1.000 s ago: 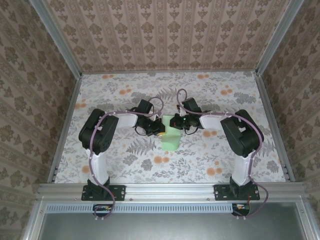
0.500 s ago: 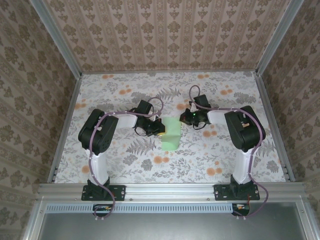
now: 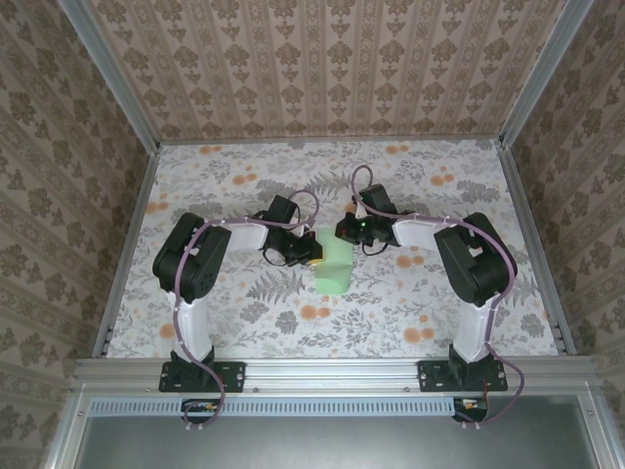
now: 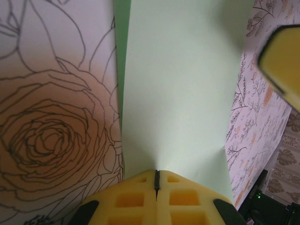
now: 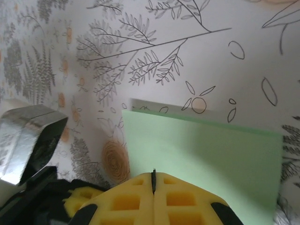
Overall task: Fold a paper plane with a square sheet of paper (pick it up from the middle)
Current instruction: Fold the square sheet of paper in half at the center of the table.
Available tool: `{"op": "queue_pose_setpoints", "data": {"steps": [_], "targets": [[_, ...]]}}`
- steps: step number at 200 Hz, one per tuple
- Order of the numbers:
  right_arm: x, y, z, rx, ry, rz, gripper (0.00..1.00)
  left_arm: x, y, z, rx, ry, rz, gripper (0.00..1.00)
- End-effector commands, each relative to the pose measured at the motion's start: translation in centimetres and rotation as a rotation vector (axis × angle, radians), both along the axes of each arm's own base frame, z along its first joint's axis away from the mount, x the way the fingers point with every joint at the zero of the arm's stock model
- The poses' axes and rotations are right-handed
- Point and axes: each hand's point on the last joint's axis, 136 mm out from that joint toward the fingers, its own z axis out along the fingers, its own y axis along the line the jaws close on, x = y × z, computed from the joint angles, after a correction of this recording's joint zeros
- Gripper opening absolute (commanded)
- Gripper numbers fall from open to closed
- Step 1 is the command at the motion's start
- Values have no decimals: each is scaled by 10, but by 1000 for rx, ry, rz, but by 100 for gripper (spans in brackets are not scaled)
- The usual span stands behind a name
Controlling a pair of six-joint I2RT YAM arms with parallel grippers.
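Note:
The square sheet of paper (image 3: 335,267) lies flat on the floral tabletop, folded into a pale green oblong that runs away from me. My left gripper (image 3: 311,252) is shut, its yellow tip (image 4: 157,174) touching the paper (image 4: 180,89) at its left long edge. My right gripper (image 3: 343,231) is shut too, its tip (image 5: 153,174) low over the far short end of the paper (image 5: 206,150). Nothing sits between either pair of jaws. No paper plane is in view.
The patterned tabletop (image 3: 244,176) is bounded by aluminium rails and wallpapered walls on three sides. Both forearms reach inward over the table's middle, a hand's width apart. The left gripper's yellow finger (image 5: 77,199) shows close beside the right gripper.
The right gripper swung away to the right off the paper, then came back left to the paper's far end. The left gripper and the paper stayed where they were.

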Motion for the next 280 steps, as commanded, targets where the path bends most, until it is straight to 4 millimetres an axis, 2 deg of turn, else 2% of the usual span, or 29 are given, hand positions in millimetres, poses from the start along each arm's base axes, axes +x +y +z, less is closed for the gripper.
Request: {"op": "queue_pose_setpoints", "data": {"steps": [1,21,50,67,82,93,112,132,162,192,232,280], "targets": [[8,-7,-18,-8,56,-40,0,-79,82,-98,443,284,25,0],[14,-18,-28,-14,74,-73,0,-80,83,-99,443,286,21,0],[25,-54,-42,-46,102,-155,0,-80,84,-100,443,287,25,0],[32,-76,-36,-58,93,-197,0,-82,84,-101,444,291,24,0],[34,-83,-17,-79,55,-198,0,-82,84,-102,444,291,26,0],[31,-81,-1,-73,24,-182,0,-82,84,-102,440,291,29,0],[12,-69,21,-41,3,-130,0,-82,84,-102,438,290,31,0],[-18,-43,26,4,27,-41,0,-81,84,-102,439,287,32,0],[-60,-6,16,47,115,54,0,-81,84,-102,441,285,33,0],[-88,11,-4,31,195,118,0,-80,84,-102,442,282,35,0],[-109,6,-29,7,268,133,0,-80,84,-102,443,280,37,0],[-121,0,-40,-4,298,135,0,-79,84,-104,446,283,41,0]]}}
